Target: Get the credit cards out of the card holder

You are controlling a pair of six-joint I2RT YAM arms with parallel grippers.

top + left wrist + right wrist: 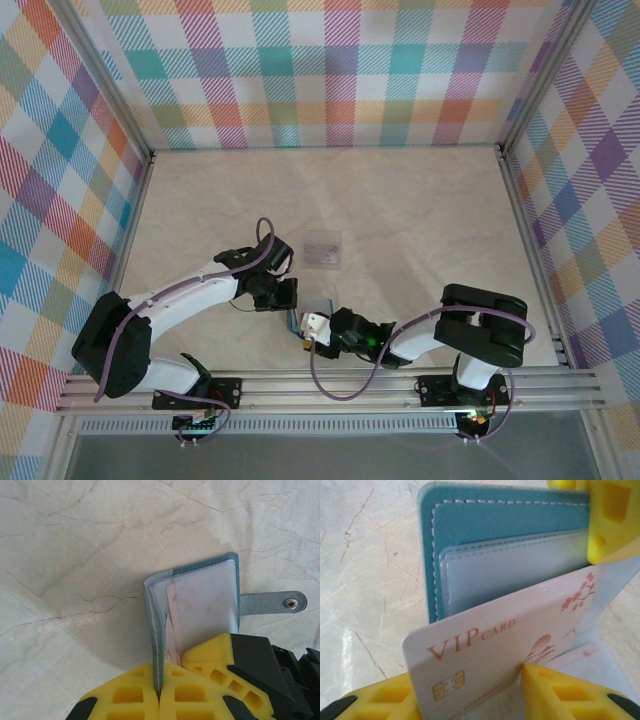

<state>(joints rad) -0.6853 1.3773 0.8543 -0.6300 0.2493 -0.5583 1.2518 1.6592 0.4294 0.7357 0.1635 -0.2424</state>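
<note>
Plaid walls (300, 70) box in a pale marbled counter (430, 200), where the teal card holder (297, 318) stands open on edge near the arm bases, between the two claws. The left claw (157, 692) is pressed together on one cover of the holder (150, 610), and the clasp tab (272, 602) sticks out to the side. The right claw (470, 690) has a yellow finger on each side of a white credit card (485, 655) lettered "VIP", which is partly out of its clear pocket. Its lower edge is cut off, but the fingers are apart and do not pinch it. Farther out, a pale card (323, 248) lies flat, too small to read.
</note>
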